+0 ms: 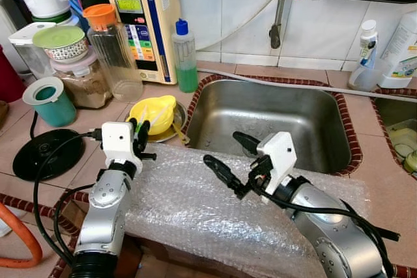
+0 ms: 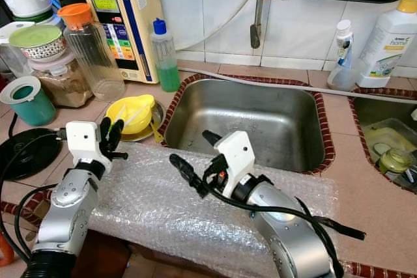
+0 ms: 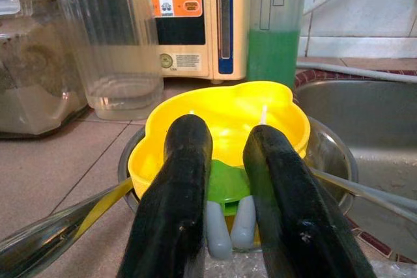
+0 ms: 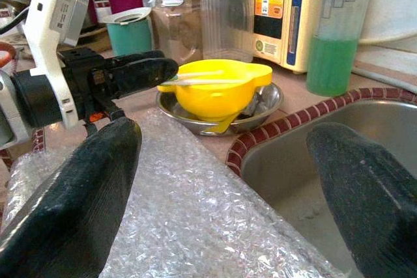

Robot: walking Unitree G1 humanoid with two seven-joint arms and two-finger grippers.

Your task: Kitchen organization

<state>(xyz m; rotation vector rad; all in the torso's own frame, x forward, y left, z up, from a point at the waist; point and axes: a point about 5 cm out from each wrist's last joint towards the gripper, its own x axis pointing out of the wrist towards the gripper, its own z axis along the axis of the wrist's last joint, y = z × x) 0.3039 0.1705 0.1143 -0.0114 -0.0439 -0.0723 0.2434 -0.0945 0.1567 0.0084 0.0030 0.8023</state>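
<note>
A yellow bowl sits in a shallow steel dish left of the steel sink. My left gripper hovers just before the bowl's near rim, pointing at it, its fingers a narrow gap apart, holding a pair of white chopsticks by their green joint. A sheet of bubble wrap covers the counter's front edge. My right gripper hangs over the wrap at the sink's front rim, wide open and empty, pointing left toward the bowl.
Behind the bowl stand a green soap bottle, a cream wall appliance, an orange-lidded clear jar and stacked containers. A teal cup and black round base sit left. Bottles and a second sink are right.
</note>
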